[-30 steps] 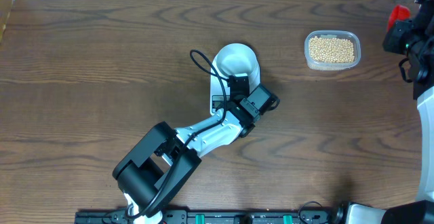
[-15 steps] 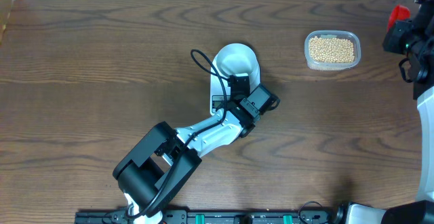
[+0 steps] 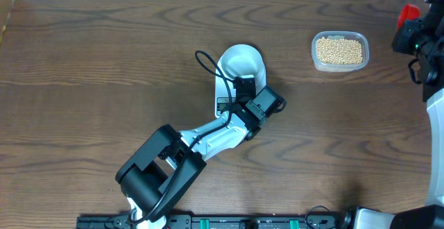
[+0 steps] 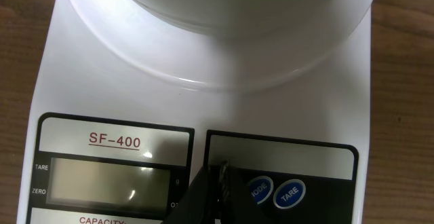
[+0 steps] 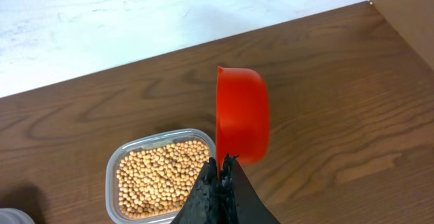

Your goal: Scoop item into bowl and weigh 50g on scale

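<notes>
The white bowl [image 3: 241, 61] stands on the white scale [image 3: 219, 90], and its inside looks bare from overhead. My left gripper [image 3: 239, 97] is shut with nothing in it. In the left wrist view its tips [image 4: 220, 166] rest over the scale's front panel, between the grey LCD [image 4: 102, 180] and the blue MODE button [image 4: 258, 189]. I read no digits on the LCD. My right gripper [image 5: 222, 161] is shut on the handle of a red scoop [image 5: 241, 122], which is turned on edge beside the tan beans [image 5: 163, 176]. The beans fill a clear tub [image 3: 339, 51].
The blue TARE button [image 4: 289, 194] sits right of MODE. The bowl's outer wall fills the top of the left wrist view. A white wall [image 5: 135, 20] runs behind the table's far edge. Bare brown wood [image 3: 83, 62] lies left of the scale.
</notes>
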Tool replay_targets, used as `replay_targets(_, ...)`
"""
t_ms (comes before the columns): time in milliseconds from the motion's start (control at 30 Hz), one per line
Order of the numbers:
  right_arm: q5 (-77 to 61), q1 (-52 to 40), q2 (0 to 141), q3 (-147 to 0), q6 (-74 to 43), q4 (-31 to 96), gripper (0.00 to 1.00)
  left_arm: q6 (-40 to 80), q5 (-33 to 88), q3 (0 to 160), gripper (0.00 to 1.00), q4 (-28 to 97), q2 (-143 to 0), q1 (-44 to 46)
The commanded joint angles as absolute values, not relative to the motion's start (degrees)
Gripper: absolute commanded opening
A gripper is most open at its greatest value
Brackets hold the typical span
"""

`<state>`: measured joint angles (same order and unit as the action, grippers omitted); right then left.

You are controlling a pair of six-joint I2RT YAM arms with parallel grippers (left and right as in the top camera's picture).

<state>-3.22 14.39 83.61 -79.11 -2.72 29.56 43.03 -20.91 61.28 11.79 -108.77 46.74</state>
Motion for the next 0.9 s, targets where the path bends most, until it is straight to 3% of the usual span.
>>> replay_targets(0, -3.6, 14.6, 83.6, -79.9, -2.1, 29.4, 0.01, 42.1, -18.7, 60.6, 0.07, 13.2, -111.5, 46.8)
replay_targets(867, -3.4, 14.6, 83.6, -79.9, -1.0, 28.9, 0.01, 42.5, -18.7, 60.3, 0.07, 13.5, -111.5, 46.7)
